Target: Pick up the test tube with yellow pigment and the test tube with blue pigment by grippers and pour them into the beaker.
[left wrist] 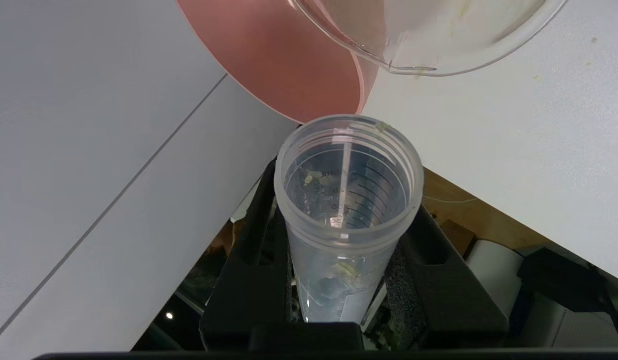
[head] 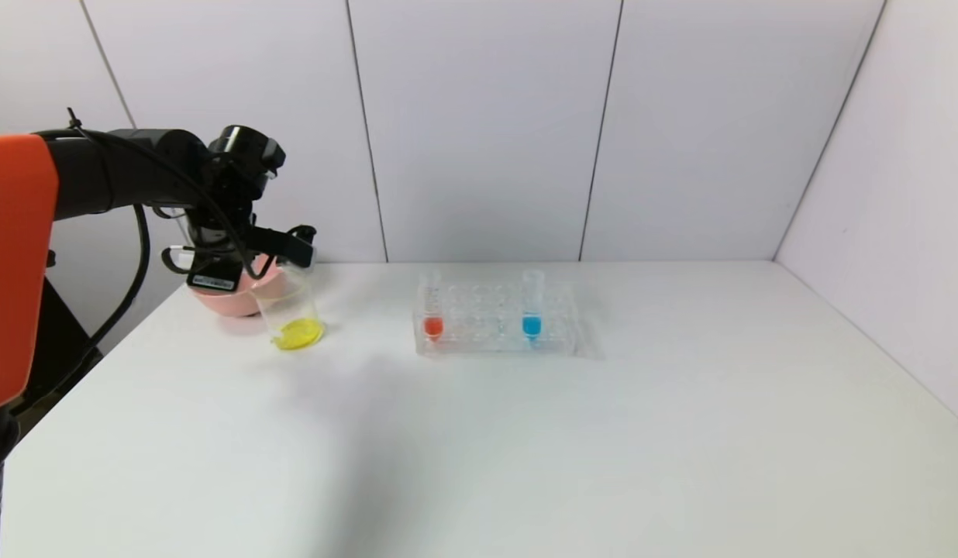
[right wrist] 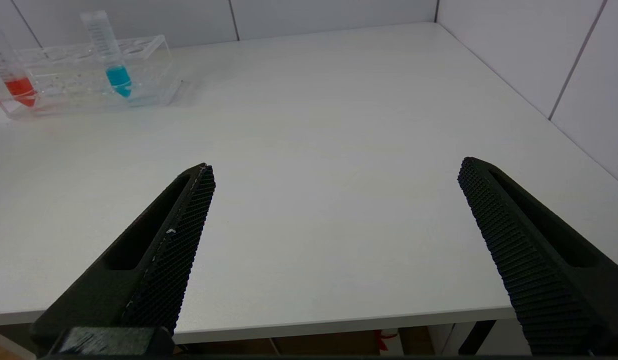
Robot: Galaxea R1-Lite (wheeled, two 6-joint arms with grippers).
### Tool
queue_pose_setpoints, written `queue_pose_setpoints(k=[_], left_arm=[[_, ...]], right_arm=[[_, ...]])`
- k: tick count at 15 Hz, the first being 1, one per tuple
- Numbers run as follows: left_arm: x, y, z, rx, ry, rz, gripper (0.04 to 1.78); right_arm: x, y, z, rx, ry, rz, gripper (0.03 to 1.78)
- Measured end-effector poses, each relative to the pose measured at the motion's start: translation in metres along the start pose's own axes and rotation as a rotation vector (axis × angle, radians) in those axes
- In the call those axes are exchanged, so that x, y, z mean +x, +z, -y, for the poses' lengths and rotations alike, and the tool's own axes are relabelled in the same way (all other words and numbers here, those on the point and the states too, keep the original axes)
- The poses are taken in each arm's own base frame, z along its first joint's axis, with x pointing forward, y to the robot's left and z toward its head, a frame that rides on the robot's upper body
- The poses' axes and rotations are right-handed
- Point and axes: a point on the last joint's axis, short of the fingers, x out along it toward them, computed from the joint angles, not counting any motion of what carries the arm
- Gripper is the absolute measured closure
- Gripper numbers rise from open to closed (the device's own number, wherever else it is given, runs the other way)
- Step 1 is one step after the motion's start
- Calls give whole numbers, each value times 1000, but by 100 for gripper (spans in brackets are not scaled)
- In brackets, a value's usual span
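Observation:
My left gripper (head: 294, 246) is shut on the test tube with yellow pigment (left wrist: 346, 210), held tipped with its open mouth toward the beaker (head: 291, 314). The tube looks nearly empty, with only yellow drops on its wall. The beaker stands at the back left with yellow liquid in its bottom; its rim (left wrist: 439, 60) shows in the left wrist view. The test tube with blue pigment (head: 532, 310) stands upright in the clear rack (head: 556, 325); it also shows in the right wrist view (right wrist: 116, 75). My right gripper (right wrist: 336, 170) is open and empty over the table's near edge, outside the head view.
A pink bowl (head: 223, 298) sits right behind the beaker, close to my left gripper; it also shows in the left wrist view (left wrist: 289, 60). A red-tipped tube (head: 432, 314) stands at the rack's left end. Walls close the table at the back and right.

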Motion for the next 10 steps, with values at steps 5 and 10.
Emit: queue_pose_setpoints(k=[5, 10], left_arm=[[-1, 1, 1, 6, -5, 1, 128], [-3, 1, 0, -3, -2, 14, 128]], right_arm=[[0, 0, 0, -1, 0, 0, 4], [0, 0, 0, -1, 0, 0, 4]])
